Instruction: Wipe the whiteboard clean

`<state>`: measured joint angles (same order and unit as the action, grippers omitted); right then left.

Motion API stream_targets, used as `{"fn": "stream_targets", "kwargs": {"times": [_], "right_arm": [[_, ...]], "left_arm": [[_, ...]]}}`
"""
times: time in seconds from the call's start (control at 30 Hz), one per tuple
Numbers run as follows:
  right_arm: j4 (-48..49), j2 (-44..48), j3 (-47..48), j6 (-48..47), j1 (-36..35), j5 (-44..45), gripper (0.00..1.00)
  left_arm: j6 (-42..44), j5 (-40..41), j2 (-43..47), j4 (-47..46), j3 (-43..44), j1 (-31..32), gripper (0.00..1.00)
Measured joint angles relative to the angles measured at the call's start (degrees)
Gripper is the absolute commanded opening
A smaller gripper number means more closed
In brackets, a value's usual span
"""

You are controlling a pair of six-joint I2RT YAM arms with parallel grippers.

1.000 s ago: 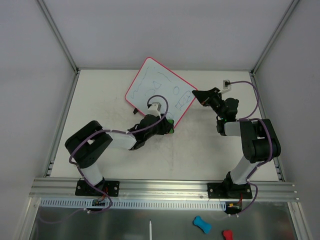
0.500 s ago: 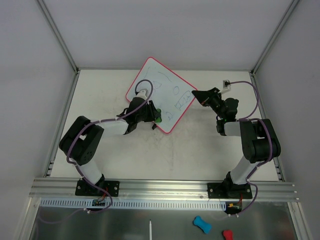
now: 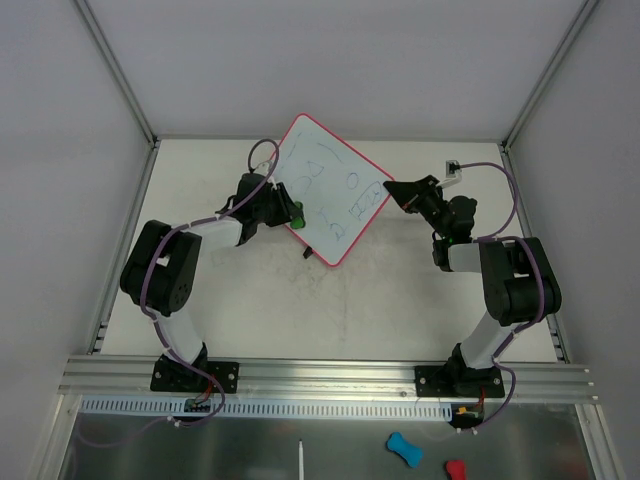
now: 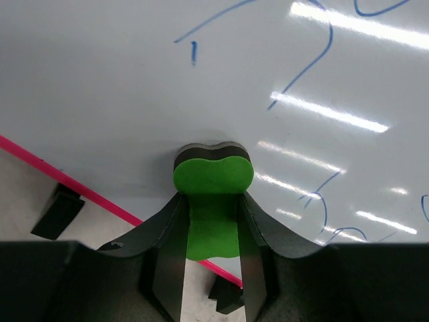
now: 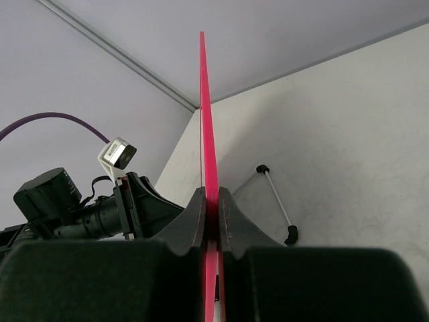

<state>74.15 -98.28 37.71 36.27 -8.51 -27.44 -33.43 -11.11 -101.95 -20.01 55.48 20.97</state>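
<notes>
The whiteboard [image 3: 335, 170], pink-framed and turned like a diamond, lies at the back middle of the table with blue scribbles on it. My left gripper [image 3: 290, 214] is shut on a green eraser [image 3: 297, 216] with a dark pad, pressed flat on the board near its lower-left edge. In the left wrist view the eraser [image 4: 213, 176] sits between my fingers on the white surface [image 4: 120, 80], with blue lines above and to the right. My right gripper [image 3: 397, 190] is shut on the board's right corner. Its wrist view shows the pink frame [image 5: 205, 100] edge-on between closed jaws.
Two black feet [image 4: 59, 212] sit under the board's near edge. A thin white rod with black ends [image 5: 276, 198] is part of the stand under the board. Blue [image 3: 403, 449] and red [image 3: 455, 468] items lie in the tray below the arm bases.
My left gripper has carried the eraser from the board's lower corner up and to the left along its lower-left side. The right arm and the board have stayed put.
</notes>
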Motion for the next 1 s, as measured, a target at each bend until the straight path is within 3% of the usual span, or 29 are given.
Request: {"fn": "stream_targets", "kwargs": {"times": [0.53,1.0], "right_arm": [[0.2,-0.1,0.0,0.3,-0.2,0.1,0.0],[0.2,-0.2,0.0,0.3,-0.2,0.3,0.0]], "left_arm": [[8.2,0.0,-0.5,2.7,1.9,0.0,0.0],[14.7,4.5,1.6,-1.9,0.8,11.4,0.0]]}}
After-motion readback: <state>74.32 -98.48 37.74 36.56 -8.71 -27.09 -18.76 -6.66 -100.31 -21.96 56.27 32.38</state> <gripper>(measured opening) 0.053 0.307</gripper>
